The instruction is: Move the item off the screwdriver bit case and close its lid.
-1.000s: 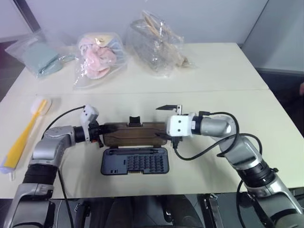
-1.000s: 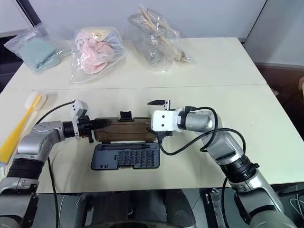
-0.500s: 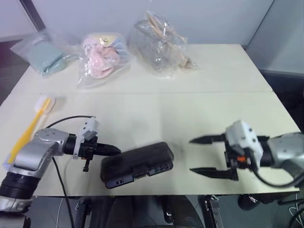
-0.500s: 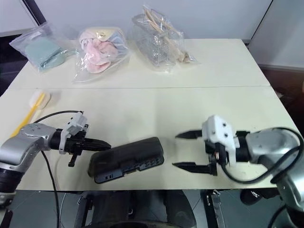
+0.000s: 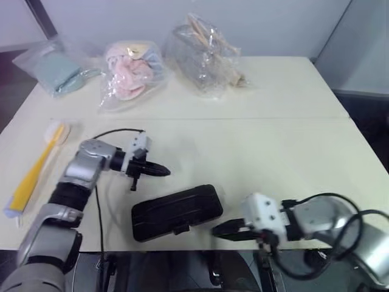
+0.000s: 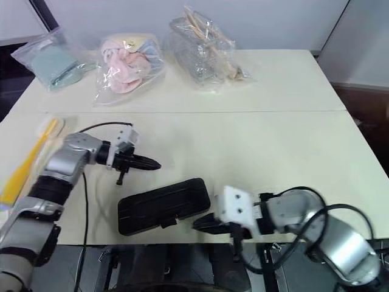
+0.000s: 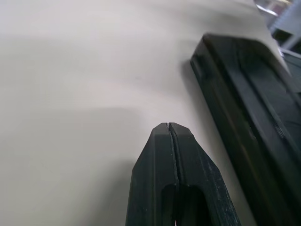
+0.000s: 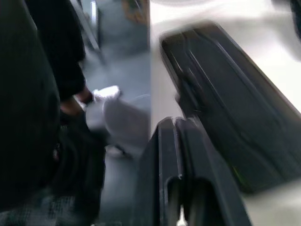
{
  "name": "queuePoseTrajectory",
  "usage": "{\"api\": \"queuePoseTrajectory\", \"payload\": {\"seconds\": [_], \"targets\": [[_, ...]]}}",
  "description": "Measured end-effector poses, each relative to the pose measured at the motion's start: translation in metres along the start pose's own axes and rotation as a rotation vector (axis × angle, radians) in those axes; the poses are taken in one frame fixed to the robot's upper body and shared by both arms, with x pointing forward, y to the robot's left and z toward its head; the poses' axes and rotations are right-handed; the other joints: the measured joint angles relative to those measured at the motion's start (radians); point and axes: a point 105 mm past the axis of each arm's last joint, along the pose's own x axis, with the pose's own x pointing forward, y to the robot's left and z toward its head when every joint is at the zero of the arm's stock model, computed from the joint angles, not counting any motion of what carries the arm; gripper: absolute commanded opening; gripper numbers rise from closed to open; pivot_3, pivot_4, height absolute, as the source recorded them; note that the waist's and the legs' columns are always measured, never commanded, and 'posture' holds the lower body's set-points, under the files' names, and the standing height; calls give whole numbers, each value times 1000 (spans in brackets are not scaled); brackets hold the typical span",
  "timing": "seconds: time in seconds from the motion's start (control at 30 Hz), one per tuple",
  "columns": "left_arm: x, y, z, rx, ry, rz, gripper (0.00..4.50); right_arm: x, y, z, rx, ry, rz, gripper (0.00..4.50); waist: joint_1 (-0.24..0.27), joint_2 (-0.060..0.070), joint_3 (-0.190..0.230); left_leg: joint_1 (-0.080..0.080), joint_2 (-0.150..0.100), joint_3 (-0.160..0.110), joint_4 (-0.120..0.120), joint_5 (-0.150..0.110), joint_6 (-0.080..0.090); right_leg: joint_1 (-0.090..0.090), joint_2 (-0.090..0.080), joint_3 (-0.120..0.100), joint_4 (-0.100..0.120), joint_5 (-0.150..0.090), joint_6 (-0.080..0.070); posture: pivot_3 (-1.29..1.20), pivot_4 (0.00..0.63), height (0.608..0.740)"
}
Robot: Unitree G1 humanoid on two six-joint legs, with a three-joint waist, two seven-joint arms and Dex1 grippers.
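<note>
Lab — bare table [image 5: 285, 140], bagged samples [image 5: 203, 52]

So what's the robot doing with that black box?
It's tidying up. The screwdriver bit case lies near the table's front edge with its lid down. The yellow brush lies off to the left, away from the case. Both grippers are shut and hold nothing: the left gripper hovers just behind the case, and the right gripper is beside the case's right end.

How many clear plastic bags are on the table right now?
3, all along the table's far edge: one with something pale green at the far left, one with pink and white items beside it, and one with wooden pieces near the middle. None appears hidden.
</note>
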Motion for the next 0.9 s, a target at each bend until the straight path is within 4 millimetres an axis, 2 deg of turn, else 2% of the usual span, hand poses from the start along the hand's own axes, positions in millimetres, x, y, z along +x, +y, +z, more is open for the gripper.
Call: {"api": "queuePoseTrajectory", "payload": {"seconds": [0.17,0.37,0.57,0.63,0.7,0.8,0.9], "targets": [[25,-12,-3,29,52,-130,0,32,3,0,-27,5,31,52,4,0,0,0,0,0,0,0,0,0,0,0,0,0,0,0,150,737],[36,-18,-3,56,84,-185,0,45,2,-10,-65,91,-14,52,7,0,0,-1,0,0,0,0,0,0,0,0,0,0,0,0,150,737],[40,-23,3,95,94,-209,0,49,-21,-8,-237,176,-186,52,4,-1,-1,0,0,-1,0,0,0,0,0,0,0,0,0,0,150,737],[41,-27,2,105,95,-217,0,57,-37,-6,-255,150,-355,52,3,-1,-2,0,0,-1,-1,0,0,0,0,0,1,0,0,0,150,737],[43,-31,2,99,92,-220,0,60,-45,-9,-311,159,-439,52,4,-1,-3,0,0,0,-1,0,0,0,0,0,0,0,0,0,150,737],[43,-31,1,88,93,-208,0,66,-55,-13,-327,119,-489,52,4,-3,-7,2,0,0,-1,0,0,2,0,0,0,-1,0,0,150,737],[45,-31,1,87,87,-203,0,64,-53,-18,-301,77,-480,52,5,-3,-9,2,0,0,0,0,0,2,0,0,0,-1,0,0,150,737]]}}
